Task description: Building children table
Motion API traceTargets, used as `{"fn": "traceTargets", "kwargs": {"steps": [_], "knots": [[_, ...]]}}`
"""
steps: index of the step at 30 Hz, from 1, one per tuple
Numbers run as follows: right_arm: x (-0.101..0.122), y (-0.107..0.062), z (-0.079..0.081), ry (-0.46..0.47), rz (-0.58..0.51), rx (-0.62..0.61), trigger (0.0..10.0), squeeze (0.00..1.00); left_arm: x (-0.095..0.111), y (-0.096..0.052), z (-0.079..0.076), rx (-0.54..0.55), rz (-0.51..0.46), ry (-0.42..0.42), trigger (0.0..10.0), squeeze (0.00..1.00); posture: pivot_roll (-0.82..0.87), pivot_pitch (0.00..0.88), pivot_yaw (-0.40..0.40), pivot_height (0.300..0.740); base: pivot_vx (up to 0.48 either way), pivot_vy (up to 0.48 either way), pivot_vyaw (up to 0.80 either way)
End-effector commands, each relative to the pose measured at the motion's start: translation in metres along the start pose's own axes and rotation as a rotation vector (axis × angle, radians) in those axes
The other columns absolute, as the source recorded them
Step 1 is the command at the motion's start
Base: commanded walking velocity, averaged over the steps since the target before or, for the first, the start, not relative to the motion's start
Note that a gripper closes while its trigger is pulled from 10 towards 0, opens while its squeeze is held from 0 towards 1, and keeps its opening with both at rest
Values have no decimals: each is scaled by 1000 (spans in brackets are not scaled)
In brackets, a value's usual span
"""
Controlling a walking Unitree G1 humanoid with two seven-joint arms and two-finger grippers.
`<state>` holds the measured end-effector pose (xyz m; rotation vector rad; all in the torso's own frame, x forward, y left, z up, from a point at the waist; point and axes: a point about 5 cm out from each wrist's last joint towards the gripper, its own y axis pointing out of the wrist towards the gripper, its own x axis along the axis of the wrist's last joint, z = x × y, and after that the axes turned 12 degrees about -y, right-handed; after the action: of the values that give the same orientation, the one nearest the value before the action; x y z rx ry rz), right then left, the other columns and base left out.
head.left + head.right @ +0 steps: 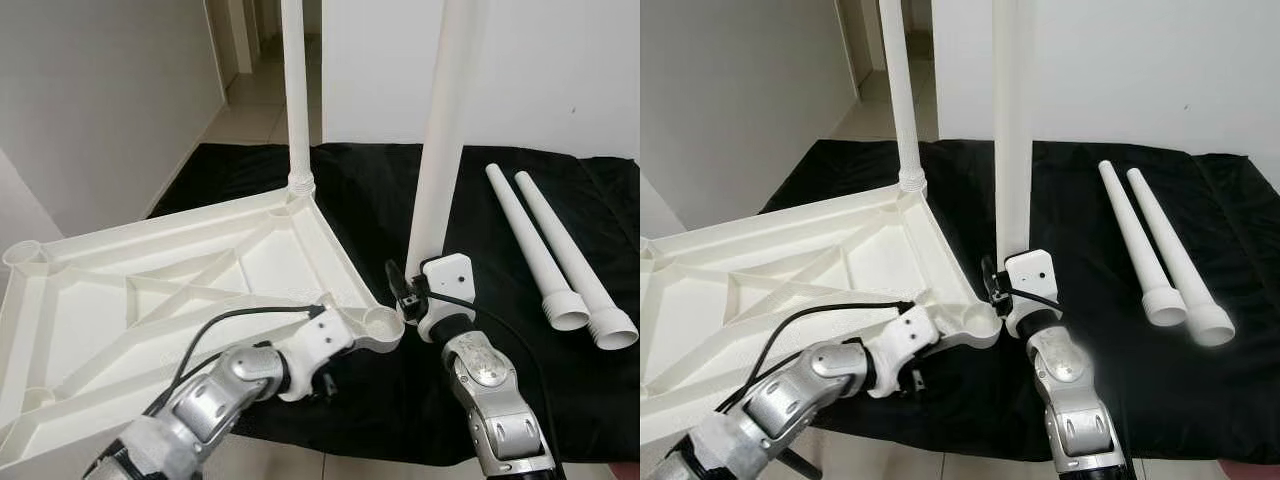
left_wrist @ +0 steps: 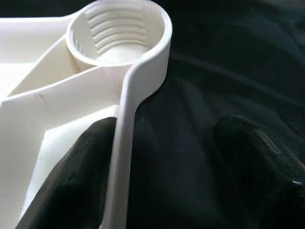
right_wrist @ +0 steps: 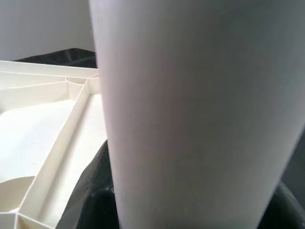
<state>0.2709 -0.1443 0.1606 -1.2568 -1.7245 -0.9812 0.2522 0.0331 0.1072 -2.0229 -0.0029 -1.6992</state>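
White tabletop (image 1: 180,280) lies upside down on black cloth (image 1: 560,390), one leg (image 1: 296,100) already standing in its far corner socket. Right hand (image 1: 415,300) pinches a second leg (image 1: 440,140) upright just beside the near corner socket (image 1: 383,325). Left hand (image 2: 176,157), fingers (image 2: 76,176) spread, straddles the tabletop's edge rim near that socket; two spare legs (image 1: 560,250) lie on the cloth to the right.

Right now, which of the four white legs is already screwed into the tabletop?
The upright leg at the tabletop's far corner. The right gripper holds a second leg beside the near socket; two legs lie on the black cloth.
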Motion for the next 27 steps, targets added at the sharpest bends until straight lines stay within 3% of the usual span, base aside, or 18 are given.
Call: {"fn": "traceTargets", "kwargs": {"steps": [1,5,11,12,20,23,27], "knots": [[5,1,-2,5,-22,-18,10000,0,-9,5,-4,-50,51,-1,10000,0,-140,29,81,740,0,0,0],[7,1,-4,19,-38,-35,10000,0,-4,8,-7,-70,34,9,10000,0,-144,30,84,740,0,0,0],[9,3,-7,45,-67,-52,10000,0,9,-1,-2,-61,-24,-4,10000,0,-131,39,87,740,0,0,0],[12,5,-6,79,-87,-48,10000,0,15,-10,1,-52,-53,-19,10000,0,-118,42,81,740,0,0,0],[17,10,-4,179,-131,-48,10000,0,29,-32,8,24,-162,-44,10000,0,-88,46,65,740,0,0,0],[16,10,-2,219,-138,-31,10000,0,34,-51,7,50,-238,-22,10000,0,-75,46,59,740,0,0,0],[16,11,0,233,-147,-13,10000,0,38,-61,1,32,-271,-1,10000,0,-72,45,56,740,0,0,0]]}}
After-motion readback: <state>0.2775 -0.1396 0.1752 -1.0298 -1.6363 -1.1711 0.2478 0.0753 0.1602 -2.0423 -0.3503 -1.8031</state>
